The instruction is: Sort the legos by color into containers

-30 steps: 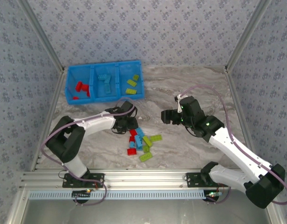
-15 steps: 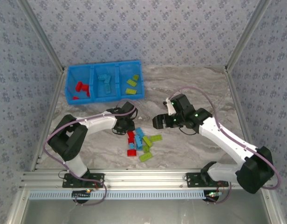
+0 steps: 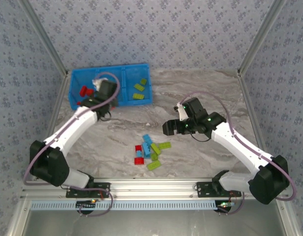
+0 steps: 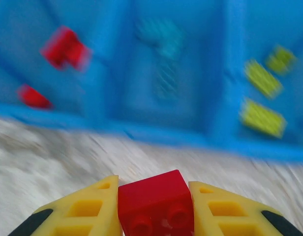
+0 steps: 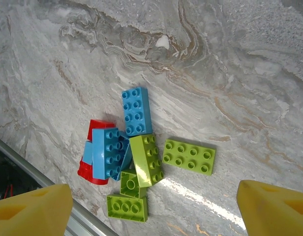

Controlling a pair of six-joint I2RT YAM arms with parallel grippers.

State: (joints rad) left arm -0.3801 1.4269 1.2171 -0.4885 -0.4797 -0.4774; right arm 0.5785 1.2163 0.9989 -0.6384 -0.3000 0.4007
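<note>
Wrist: left hand [image 4: 152,194] pinches red brick [image 4: 155,204] | overhead: arm [image 3: 75,125] overlaps bin [image 3: 81,78] (blue)

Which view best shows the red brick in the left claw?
Left wrist: the red studded plastic brick fills the left claw's grip. Top external has the arm covering it; right wrist faces the loose brick pile.

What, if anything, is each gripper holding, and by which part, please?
The left gripper pinches a red brick by its opposite sides. The right gripper is open, holding nothing.
</note>
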